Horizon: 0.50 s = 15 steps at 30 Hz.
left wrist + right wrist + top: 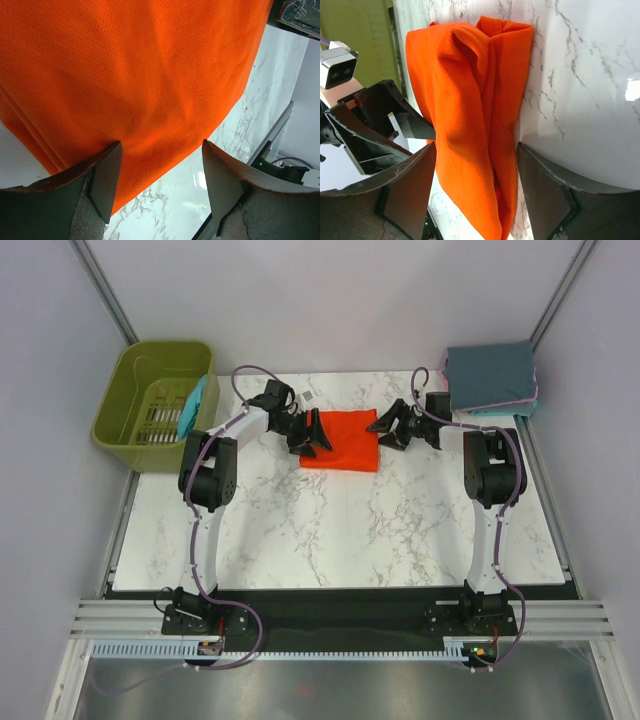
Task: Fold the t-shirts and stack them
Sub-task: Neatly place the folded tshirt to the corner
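Marble table [340,540] under a folded orange-red t-shirt [345,440]

Folded t-shirt [340,440]: bright orange-red, fine pinhole mesh weave.
Table top [330,525]: white marble, grey veining.
Basket [128,412]: olive-green.
Cloth over basket rim [192,408]: teal.
Stack of t-shirts [490,375]: slate-blue on top, pink and teal edges beneath.
Left arm [203,532], right arm [487,537]: white links, black joints.
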{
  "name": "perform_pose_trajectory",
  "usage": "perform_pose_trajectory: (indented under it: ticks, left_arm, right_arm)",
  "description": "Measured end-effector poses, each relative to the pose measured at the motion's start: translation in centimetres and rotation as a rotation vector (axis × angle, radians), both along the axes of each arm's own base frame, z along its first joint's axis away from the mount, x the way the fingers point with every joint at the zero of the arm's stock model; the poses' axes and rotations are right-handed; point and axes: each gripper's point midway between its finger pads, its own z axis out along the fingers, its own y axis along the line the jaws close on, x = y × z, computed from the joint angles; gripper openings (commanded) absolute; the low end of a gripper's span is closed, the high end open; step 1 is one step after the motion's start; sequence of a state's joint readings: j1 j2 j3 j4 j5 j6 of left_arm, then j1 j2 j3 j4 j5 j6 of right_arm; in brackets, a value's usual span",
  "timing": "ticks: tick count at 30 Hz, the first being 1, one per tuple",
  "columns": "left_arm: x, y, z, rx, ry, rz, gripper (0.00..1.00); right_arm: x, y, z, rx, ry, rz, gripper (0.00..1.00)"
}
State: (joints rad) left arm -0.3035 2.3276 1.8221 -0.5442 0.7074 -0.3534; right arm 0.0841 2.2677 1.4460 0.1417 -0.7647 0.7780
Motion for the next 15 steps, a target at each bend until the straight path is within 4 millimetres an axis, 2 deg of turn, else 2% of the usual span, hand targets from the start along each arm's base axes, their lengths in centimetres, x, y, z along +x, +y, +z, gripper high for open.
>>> perform_pose_trajectory:
  ticks: [10, 15]
  left_arm:
    - [0.0, -0.1, -0.1, 0.007, -0.002, 0.001, 0.72]
    - [0.0, -0.1, -0.2, 0.015, -0.004, 0.002, 0.72]
  right_arm:
    - [-0.5, 2.4, -0.2, 0.038, -0.006, 0.048, 0.71]
    - [-0.6, 2.9, -0.3, 0.050, -0.004, 0.055, 0.67]
